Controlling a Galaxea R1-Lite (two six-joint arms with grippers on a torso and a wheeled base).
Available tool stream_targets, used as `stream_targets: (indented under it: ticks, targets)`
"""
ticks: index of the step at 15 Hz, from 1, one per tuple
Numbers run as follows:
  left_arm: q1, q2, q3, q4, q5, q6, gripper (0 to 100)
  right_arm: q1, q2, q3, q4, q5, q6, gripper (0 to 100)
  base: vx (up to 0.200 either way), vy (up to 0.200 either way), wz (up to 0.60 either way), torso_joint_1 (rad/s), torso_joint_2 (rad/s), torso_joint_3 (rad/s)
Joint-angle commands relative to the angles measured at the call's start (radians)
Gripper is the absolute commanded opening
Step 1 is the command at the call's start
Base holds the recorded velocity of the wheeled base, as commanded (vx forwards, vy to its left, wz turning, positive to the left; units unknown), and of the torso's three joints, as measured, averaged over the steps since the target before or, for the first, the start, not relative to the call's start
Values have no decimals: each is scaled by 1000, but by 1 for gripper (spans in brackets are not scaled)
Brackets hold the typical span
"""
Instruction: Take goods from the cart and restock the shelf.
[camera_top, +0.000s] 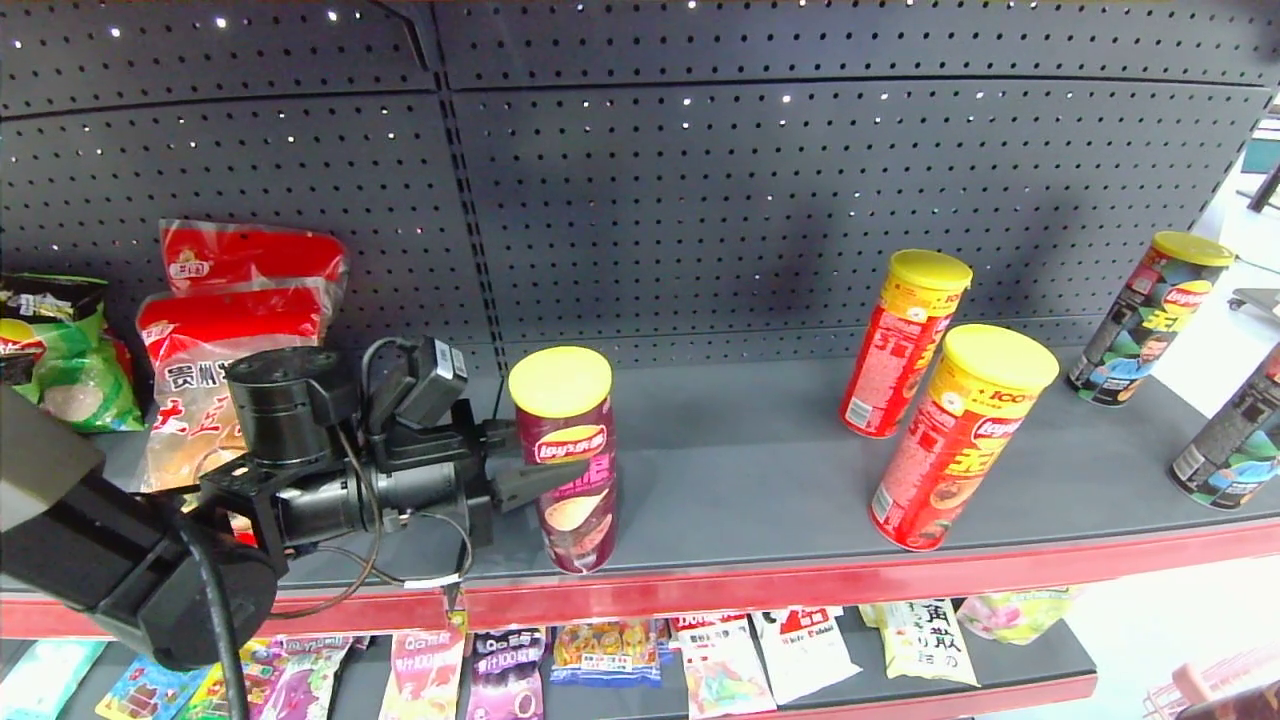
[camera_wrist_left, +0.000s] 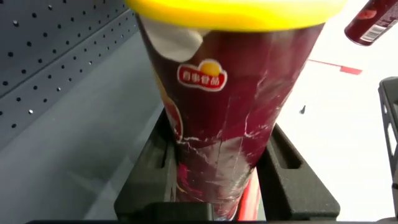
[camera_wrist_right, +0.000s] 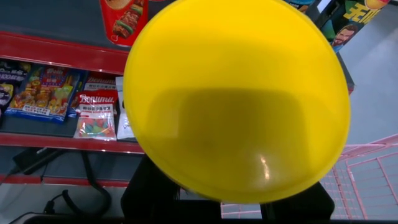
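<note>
A maroon chip can with a yellow lid stands upright near the front edge of the grey shelf. My left gripper is shut on its middle from the left. In the left wrist view the maroon can sits between the black fingers. My right gripper holds a can whose yellow lid faces the camera and hides the can's body. It hangs in front of the lower shelves, near the pink cart.
Two red cans stand to the right on the shelf, two dark cans farther right. Snack bags lean at the left. Bare shelf lies between the maroon and red cans. Packets fill the lower shelf.
</note>
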Motion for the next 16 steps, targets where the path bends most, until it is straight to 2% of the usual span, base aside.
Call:
stream_targets:
  ticks: [1,10,11,16]
  targets:
    - [0,-2,10,3,1,0,0,1,-1,0,0,-1,0,0,0,0,0,0,0,0]
    - [0,-1,17,2,9,0,0,-1,-2,-3,0,-1,0,0,0,0,0,0,0,0]
    - [0,-1,16,2,10,1,100,-1,-2,-3,0,-1,0,0,0,0,0,0,0,0]
    - [0,-2,21,-12,13,0,100,1,-2,-1,0,-1,0,0,0,0,0,0,0,0]
